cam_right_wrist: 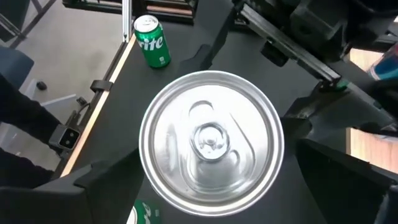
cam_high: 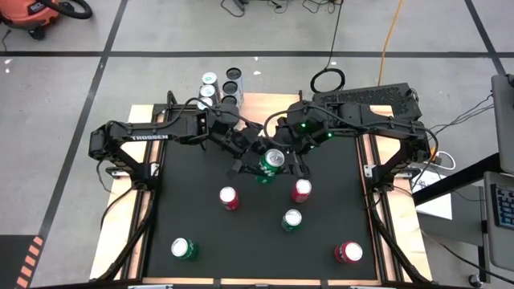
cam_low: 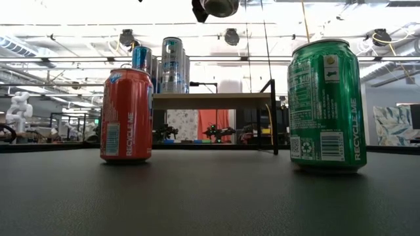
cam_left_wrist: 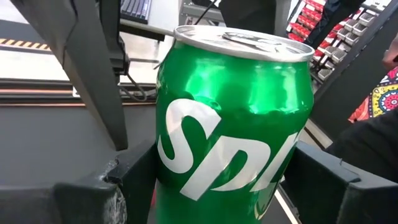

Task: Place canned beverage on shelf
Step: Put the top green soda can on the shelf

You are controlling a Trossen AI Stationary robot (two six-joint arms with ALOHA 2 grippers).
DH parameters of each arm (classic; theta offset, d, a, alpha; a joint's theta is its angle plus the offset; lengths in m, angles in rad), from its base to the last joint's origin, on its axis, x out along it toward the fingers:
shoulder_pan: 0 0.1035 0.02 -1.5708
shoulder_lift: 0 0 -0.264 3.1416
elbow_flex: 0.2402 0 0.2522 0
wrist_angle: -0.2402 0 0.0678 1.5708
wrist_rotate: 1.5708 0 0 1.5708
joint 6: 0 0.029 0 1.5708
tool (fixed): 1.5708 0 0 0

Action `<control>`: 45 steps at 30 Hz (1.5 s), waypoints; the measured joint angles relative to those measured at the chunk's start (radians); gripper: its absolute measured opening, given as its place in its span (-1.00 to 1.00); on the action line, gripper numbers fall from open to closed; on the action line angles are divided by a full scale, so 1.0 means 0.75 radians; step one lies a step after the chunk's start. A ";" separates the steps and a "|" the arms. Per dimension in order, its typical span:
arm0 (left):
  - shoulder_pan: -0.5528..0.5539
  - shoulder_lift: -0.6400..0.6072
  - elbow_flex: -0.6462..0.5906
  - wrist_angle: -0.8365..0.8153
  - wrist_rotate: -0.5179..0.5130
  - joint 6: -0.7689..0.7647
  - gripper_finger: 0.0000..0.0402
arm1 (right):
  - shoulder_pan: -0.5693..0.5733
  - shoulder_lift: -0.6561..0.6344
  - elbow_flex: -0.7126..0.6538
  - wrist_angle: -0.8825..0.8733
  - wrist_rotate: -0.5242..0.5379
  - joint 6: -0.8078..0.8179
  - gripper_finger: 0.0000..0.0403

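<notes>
Green can (upright) sits between left jaws.

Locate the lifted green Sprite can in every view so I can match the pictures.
High view: green can at table centre, between left gripper and right gripper.
Low view: perhaps the dark round shape at the top edge; cannot tell.
Left wrist view: fills the frame, between that arm's fingers.
Right wrist view: silver top, centre.
Shared landmark: shelf, in the high and low views.
</notes>
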 joint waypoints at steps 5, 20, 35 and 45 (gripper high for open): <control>0.004 0.000 0.000 0.000 0.001 -0.010 0.42 | -0.009 -0.001 0.001 -0.013 -0.005 0.073 0.93; 0.022 0.000 -0.001 0.002 0.008 -0.032 0.42 | -0.024 -0.024 0.001 -0.148 -0.072 0.246 0.93; 0.022 0.000 -0.002 0.074 -0.003 -0.090 0.42 | -0.101 -0.172 -0.004 -0.395 0.003 0.424 0.93; 0.022 0.000 -0.002 0.217 -0.104 -0.141 0.42 | 0.103 -0.466 -0.445 0.175 0.412 0.877 0.93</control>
